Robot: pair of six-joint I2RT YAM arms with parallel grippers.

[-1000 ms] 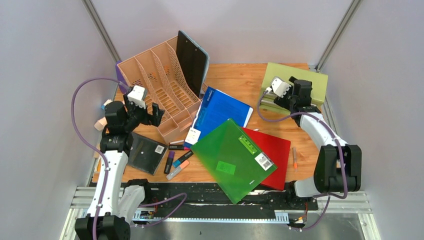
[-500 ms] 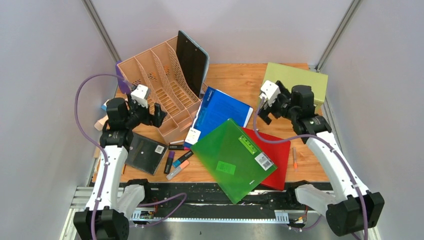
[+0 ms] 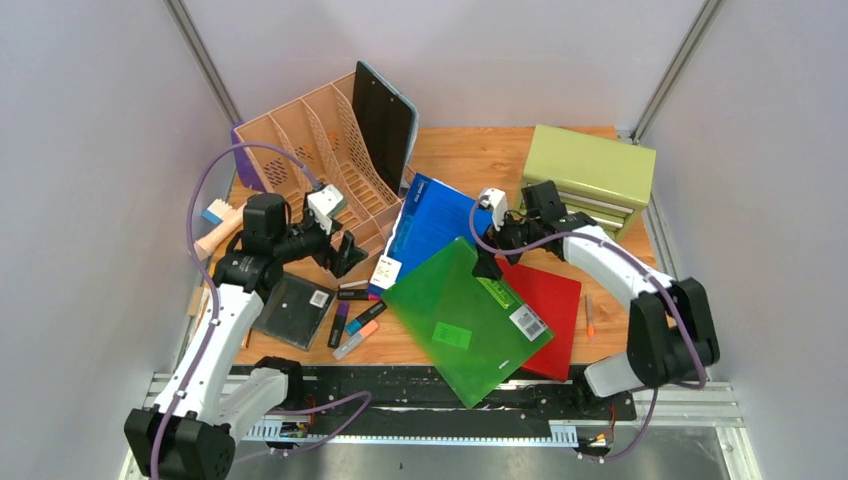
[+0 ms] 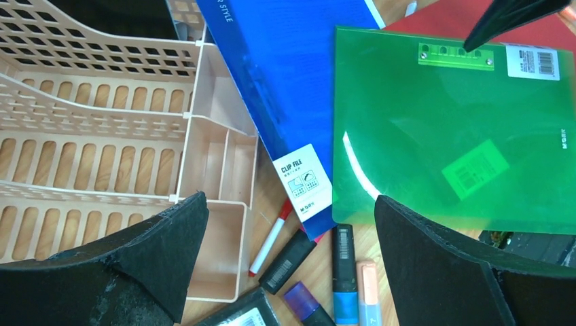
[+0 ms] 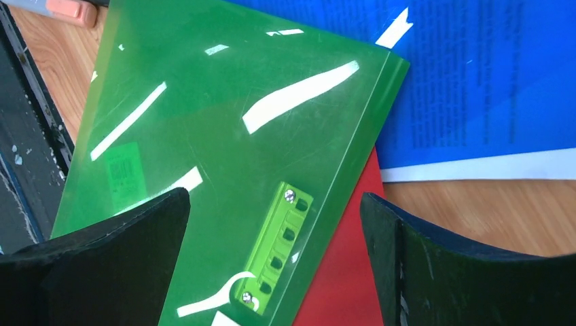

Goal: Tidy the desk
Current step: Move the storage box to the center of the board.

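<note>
The tabletop [image 3: 470,160] lies flat in front of both arms, and it is messy. In the middle sit three folders in a loose pile. A green folder [image 3: 468,318] is on top, a red folder [image 3: 555,300] is under it at 3 o'clock, and a blue folder [image 3: 440,225] pokes out at 12 o'clock. A pink file rack [image 3: 310,170] stands at 10 o'clock. Some markers [image 3: 343,322] lie loose at 8 o'clock, just beside the rack. A green drawer box [image 3: 590,175] sits at 2 o'clock.

The right claw [image 5: 272,224] is spread wide and hangs just over the far end of the green folder, by its clip. It holds nothing. The left claw [image 4: 285,238] is spread wide too, and empty, above the markers and the rack's small bins.

I think the step in hand is picking up the green folder. Next, the right claw needs to go lower, get one finger under the edge, and pinch. The folder looks thin and slippery, so it may slide away.
</note>
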